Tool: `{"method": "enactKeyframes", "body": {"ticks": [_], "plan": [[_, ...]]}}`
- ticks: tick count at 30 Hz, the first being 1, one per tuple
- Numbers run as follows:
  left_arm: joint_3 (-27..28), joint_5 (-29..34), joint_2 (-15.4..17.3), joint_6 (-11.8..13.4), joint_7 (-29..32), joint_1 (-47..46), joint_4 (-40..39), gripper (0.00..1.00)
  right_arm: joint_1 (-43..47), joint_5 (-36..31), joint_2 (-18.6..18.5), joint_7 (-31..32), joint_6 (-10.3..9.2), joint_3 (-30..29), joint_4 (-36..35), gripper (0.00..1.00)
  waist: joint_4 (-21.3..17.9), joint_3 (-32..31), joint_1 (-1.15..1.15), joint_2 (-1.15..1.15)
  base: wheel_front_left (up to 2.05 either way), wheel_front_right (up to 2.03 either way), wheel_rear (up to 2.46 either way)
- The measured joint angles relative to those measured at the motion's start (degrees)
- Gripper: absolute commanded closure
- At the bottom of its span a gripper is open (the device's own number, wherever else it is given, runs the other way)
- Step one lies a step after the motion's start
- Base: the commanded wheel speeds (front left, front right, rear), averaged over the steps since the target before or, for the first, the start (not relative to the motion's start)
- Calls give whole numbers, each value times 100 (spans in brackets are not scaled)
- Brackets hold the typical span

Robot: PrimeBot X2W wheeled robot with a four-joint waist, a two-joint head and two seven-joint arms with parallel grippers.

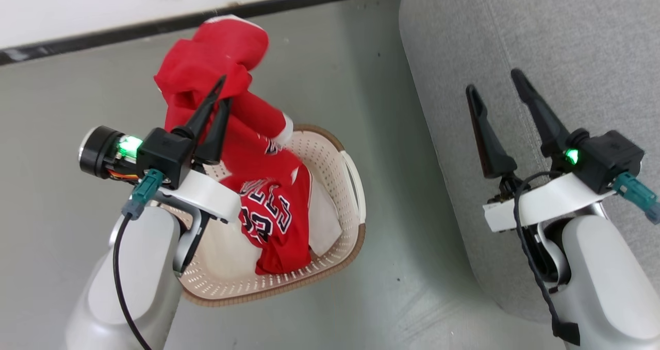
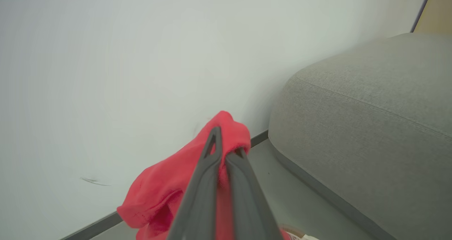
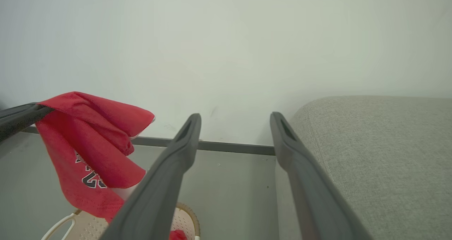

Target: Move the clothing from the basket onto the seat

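1. The left fingers are pressed fully together on a bunched fold of one red jersey and hold it up above the basket.
2. A lump of this jersey sits past the fingertips, and the rest drapes down toward the basket. In the right wrist view its lower edge hangs just over the basket rim. I cannot tell if it touches anything inside.
3. The second jersey lies crumpled in the basket with the number side up.
4. The right fingers stand wide apart and hold nothing. They hover over the near edge of the grey seat, which is just beside the basket on the floor.
5. I judge the fabric to be thin, soft and very light. It will sag, swing and fold on itself, and a single thin layer could slip out of the pinch. A thick gathered fold near the middle or the shoulder seems the best place to take hold.
6. The held jersey has its long axis from the pinch downward, which in the head view runs from upper left to lower right. The jersey in the basket lies bunched across the width of the basket, and its number reads tilted.
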Motion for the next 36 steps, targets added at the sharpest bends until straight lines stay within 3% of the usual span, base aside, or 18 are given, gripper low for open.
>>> {"method": "enactKeyframes", "body": {"ticks": [12,23,36], "plan": [[-167,-296,-57,-233,242,373,-371,100,465,-24,-229,1,0,299,191,0,246,-870,0,0,0,0,0],[-377,-463,-80,-342,575,660,-797,100,851,221,-651,1,0,1016,390,0,422,-1644,0,0,0,0,0],[-823,-704,-190,-453,1028,862,-1169,100,878,798,-1195,1,0,2614,525,0,591,-2383,-1,0,0,0,0]]}}
